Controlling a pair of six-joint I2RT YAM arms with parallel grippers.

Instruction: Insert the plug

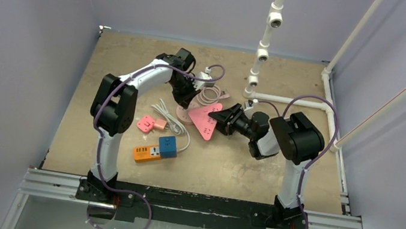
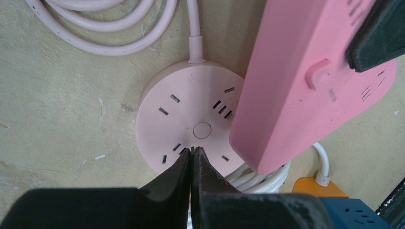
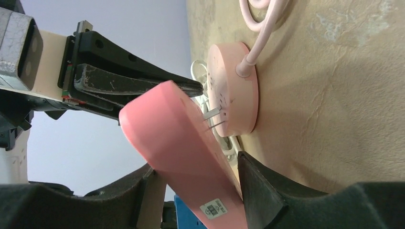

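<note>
Pink adapter prongs meet the round socket face.

Robot laboratory cell, plain violet-grey walls on three sides, brown board table, left arm and right arm bolted on an aluminium rail, white plastic pipe frame.
</note>
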